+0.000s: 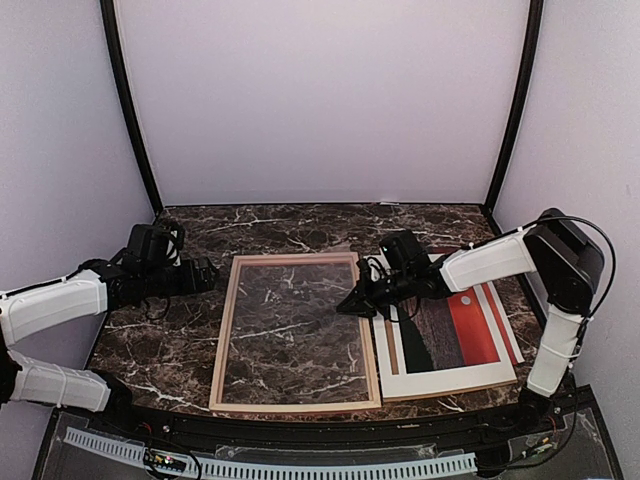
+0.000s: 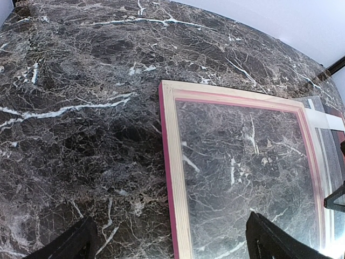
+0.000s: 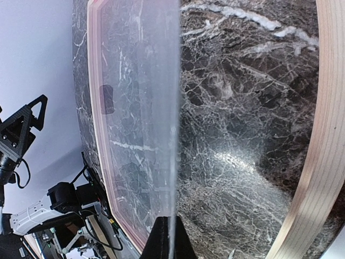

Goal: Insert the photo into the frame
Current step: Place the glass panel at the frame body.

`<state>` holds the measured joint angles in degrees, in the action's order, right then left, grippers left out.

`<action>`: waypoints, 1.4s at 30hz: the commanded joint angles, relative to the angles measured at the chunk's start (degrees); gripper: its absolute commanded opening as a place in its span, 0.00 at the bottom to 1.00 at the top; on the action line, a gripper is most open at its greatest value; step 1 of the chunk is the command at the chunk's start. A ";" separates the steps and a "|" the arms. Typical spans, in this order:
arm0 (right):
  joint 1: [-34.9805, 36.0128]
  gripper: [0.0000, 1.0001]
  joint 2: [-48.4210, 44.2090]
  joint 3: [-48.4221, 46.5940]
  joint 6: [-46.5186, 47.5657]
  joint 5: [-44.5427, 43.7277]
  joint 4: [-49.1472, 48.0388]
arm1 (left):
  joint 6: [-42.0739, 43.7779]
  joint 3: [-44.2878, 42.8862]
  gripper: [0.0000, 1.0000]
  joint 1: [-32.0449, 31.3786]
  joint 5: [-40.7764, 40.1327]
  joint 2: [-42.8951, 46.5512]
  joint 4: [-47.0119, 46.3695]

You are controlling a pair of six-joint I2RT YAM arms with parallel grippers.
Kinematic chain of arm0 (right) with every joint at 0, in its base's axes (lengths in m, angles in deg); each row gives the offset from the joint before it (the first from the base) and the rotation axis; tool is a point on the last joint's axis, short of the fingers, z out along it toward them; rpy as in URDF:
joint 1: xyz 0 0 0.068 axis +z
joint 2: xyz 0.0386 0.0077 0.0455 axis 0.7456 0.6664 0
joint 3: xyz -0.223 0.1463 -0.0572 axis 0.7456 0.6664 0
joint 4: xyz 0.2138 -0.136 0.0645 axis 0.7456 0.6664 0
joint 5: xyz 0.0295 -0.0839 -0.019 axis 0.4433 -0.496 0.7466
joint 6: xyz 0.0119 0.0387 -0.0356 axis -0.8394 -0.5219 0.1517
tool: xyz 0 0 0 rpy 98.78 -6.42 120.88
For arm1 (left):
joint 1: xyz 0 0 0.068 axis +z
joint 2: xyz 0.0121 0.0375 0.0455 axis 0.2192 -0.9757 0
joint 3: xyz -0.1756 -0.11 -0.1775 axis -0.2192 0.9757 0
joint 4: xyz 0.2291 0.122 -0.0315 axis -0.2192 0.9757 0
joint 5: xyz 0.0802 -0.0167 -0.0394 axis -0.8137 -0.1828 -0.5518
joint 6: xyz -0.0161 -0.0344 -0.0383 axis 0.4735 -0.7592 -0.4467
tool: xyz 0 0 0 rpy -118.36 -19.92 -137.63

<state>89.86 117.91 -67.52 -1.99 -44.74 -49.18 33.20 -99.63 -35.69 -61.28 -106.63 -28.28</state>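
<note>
The desk looks like glossy, dark, veined marble, the frame pale grained wood, its pane smooth, clear and reflective, the photo matt paper.

dark marble tabletop w/ white veins; plain white walls far, left, right; black corner posts; even light

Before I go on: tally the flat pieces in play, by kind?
frame: 1
photo: 1
clear pane: 1
brown board, its edge showing under the photo: 1
Total: 4
</note>
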 commanded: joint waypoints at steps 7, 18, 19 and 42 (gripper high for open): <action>0.93 0.00 -1.59 0.45 -0.97 -1.14 -2.89 | -0.24 0.85 0.99 -0.23 0.05 0.27 -1.29; 1.41 0.00 -2.06 0.70 -1.35 -1.66 -2.90 | -0.24 0.94 0.99 -0.26 0.14 0.30 -1.25; 1.42 0.00 -2.13 0.78 -1.41 -1.69 -2.90 | -0.29 0.94 0.99 -0.26 0.19 0.30 -1.25; 2.01 0.00 -2.92 1.59 -1.88 -2.87 -2.91 | -0.33 0.50 0.99 -0.52 0.41 -0.12 -1.58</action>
<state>91.26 116.95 -66.49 -3.47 -46.73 -50.27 33.00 -99.46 -35.82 -61.26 -106.76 -28.65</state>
